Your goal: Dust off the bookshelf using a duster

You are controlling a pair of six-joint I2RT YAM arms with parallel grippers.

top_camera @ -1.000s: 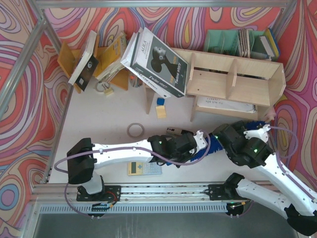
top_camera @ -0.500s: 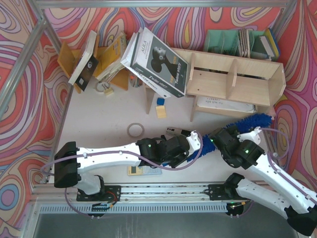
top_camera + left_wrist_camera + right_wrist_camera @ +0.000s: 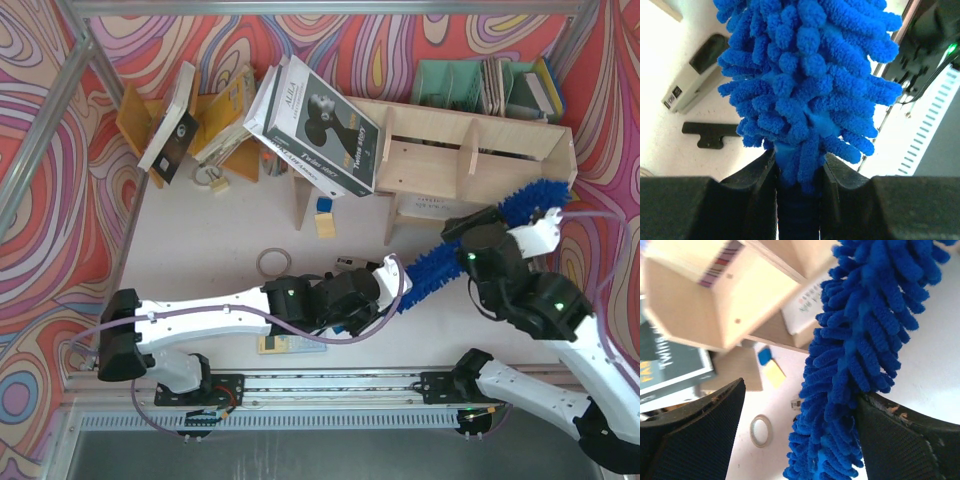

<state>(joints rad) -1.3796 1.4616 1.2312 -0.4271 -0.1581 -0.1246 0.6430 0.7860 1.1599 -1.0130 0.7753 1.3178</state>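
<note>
The blue fluffy duster [image 3: 430, 268] slants from the table's middle up to the right. Its tip [image 3: 545, 192] lies against the right end of the pale plywood bookshelf [image 3: 470, 160]. My left gripper [image 3: 385, 280] is shut on the duster's handle end, and the left wrist view shows the fluff [image 3: 805, 75] rising from the closed jaws of that gripper [image 3: 799, 165]. My right gripper [image 3: 475, 228] is open and straddles the duster's middle. In the right wrist view the duster [image 3: 865, 350] runs between the wide-open jaws of that gripper [image 3: 800, 395] and rests against the right finger [image 3: 900, 440]. The bookshelf [image 3: 740, 295] is just beyond.
Large books [image 3: 320, 125] lean on the bookshelf's left end. An orange-yellow rack [image 3: 220, 110] stands at the back left and a green file organiser [image 3: 450, 85] behind the shelf. A tape ring [image 3: 273, 262], calculator [image 3: 290, 342], sticky notes [image 3: 323, 215] and stapler [image 3: 695, 85] lie on the table.
The right arm has risen. The duster has swung upward, and its tip has gone from the table to the shelf's right end. The left gripper has kept hold of the handle.
</note>
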